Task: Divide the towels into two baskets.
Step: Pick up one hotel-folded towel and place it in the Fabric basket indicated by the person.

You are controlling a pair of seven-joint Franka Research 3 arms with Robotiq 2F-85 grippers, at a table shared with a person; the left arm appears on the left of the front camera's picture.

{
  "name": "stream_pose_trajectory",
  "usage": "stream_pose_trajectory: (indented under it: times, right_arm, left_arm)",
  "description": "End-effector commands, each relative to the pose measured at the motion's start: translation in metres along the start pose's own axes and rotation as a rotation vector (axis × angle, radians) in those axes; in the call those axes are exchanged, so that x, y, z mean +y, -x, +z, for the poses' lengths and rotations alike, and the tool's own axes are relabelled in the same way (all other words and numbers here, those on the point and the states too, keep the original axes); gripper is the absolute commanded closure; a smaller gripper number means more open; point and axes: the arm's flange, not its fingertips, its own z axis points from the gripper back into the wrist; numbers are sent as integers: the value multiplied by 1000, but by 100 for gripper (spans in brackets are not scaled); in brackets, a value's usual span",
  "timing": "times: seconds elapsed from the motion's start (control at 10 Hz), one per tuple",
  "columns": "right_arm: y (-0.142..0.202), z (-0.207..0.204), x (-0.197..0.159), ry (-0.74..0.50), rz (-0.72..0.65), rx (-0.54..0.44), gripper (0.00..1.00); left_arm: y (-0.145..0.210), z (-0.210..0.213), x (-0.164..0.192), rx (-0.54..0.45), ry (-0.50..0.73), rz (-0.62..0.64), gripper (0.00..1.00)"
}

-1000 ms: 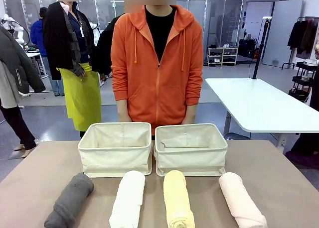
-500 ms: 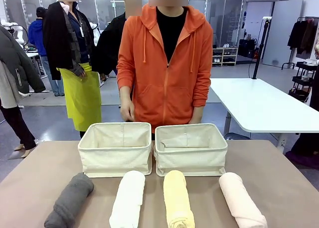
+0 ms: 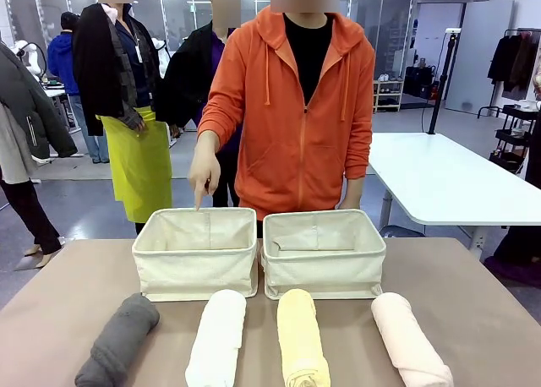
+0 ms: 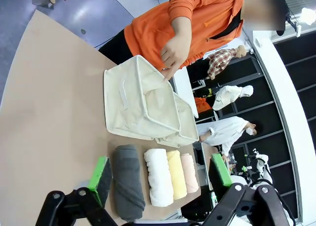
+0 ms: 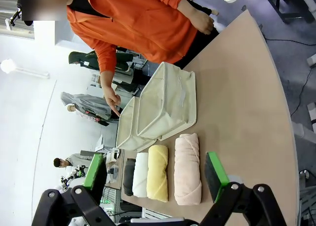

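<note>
Four rolled towels lie in a row on the table [image 3: 482, 319] on the near side of the baskets, none yet in a basket. From your left they are the dark grey towel [image 3: 118, 340], white towel [image 3: 216, 336], pale yellow towel [image 3: 302, 336] and pale pink towel [image 3: 410, 338]. The left basket [image 3: 196, 269] and right basket [image 3: 325, 273] stand side by side just beyond them, almost touching, and both look empty. The left gripper [image 4: 160, 172] is held off to the side, away from the rolls, with its jaws wide apart and nothing between them. The right gripper [image 5: 155, 170] is likewise spread and empty, off to the side and away from the rolls. Expect the towels to be light, soft and compressible. The terry should give good friction, but a roll will likely sag or start to unwind if you pinch one end. Take each roll across its middle, fingers straddling the cylinder, and close well into the pile so that several layers are caught. The baskets are soft-sided, so their rims will probably yield if bumped; lower the rolls in from above. Compared with a second ago, the person has shifted towards your right. One hand [image 3: 204, 174], which then hung low behind the baskets, is now raised, and its forefinger points down at the far rim of the left basket. Towels and baskets have not moved.
</note>
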Motion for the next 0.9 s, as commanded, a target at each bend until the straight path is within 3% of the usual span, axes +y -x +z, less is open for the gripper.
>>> stream_pose_trajectory:
  times: [0.0, 0.6, 0.8]
  right_arm:
    - [-1, 2, 3, -16, 10, -6, 0]
    - [-1, 2, 3, -16, 10, -6, 0]
    - [-1, 2, 3, -16, 10, -6, 0]
  left_arm:
    - [0, 1, -1, -3, 14, -5, 0]
    - [0, 0, 0, 0, 0, 0, 0]
    - [8, -62, -30, 141, -98, -101, 0]
